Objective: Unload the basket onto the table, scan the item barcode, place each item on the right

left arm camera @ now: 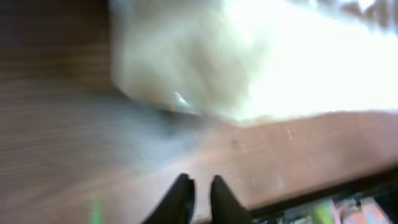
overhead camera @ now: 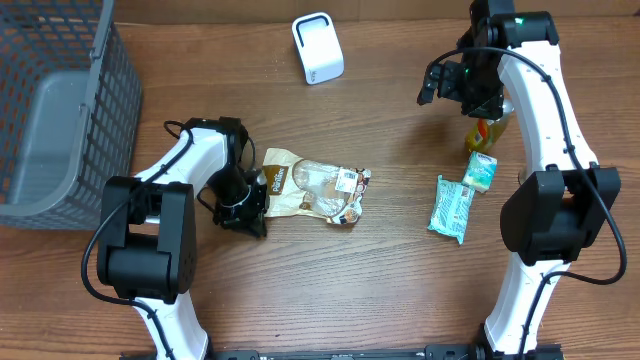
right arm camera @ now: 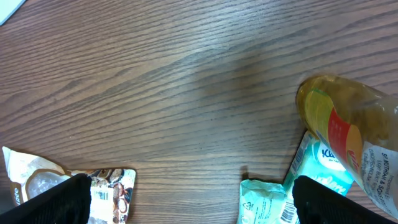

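A crumpled tan and clear snack bag (overhead camera: 312,187) lies in the middle of the wooden table, a barcode showing on its right end (right arm camera: 102,196). My left gripper (overhead camera: 250,207) sits low at the bag's left edge. In the left wrist view its fingers (left arm camera: 200,186) stand almost together with nothing between them, and the blurred bag (left arm camera: 249,56) lies just ahead. My right gripper (overhead camera: 470,85) hangs high over the right side, its fingers (right arm camera: 199,202) wide open and empty. A white scanner (overhead camera: 317,48) stands at the back of the table.
A yellow bottle (overhead camera: 487,132), a small green pack (overhead camera: 481,171) and a teal packet (overhead camera: 452,208) lie under the right arm. A grey mesh basket (overhead camera: 60,110) fills the far left. Bare wood lies between the bag and the scanner.
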You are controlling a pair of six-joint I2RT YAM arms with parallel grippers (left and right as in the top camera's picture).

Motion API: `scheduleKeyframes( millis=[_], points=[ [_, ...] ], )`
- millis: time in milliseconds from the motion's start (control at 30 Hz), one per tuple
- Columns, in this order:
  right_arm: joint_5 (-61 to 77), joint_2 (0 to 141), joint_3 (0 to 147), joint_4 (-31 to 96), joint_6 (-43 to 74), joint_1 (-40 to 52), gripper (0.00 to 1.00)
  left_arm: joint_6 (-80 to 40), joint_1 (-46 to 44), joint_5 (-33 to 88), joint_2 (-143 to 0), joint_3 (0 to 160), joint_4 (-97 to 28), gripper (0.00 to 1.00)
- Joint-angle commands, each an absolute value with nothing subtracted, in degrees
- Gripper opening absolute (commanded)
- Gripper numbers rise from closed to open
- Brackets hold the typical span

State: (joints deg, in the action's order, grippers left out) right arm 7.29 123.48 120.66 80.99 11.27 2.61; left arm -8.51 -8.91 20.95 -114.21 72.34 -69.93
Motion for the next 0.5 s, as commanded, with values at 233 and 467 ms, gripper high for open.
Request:
scheduleKeyframes(
  millis=[233,467],
  points=[
    [7.62,122.45,122.10,80.82,10.81,2.55,1.00,-1.72,-7.99,25.08,-113.86,89.03,-63.72,0.04],
    [7.60,122.45,122.10,80.82,10.81,2.55,1.00,-1.69,-10.72,19.11,-114.15,87.37,-42.96,0.04]
  ],
)
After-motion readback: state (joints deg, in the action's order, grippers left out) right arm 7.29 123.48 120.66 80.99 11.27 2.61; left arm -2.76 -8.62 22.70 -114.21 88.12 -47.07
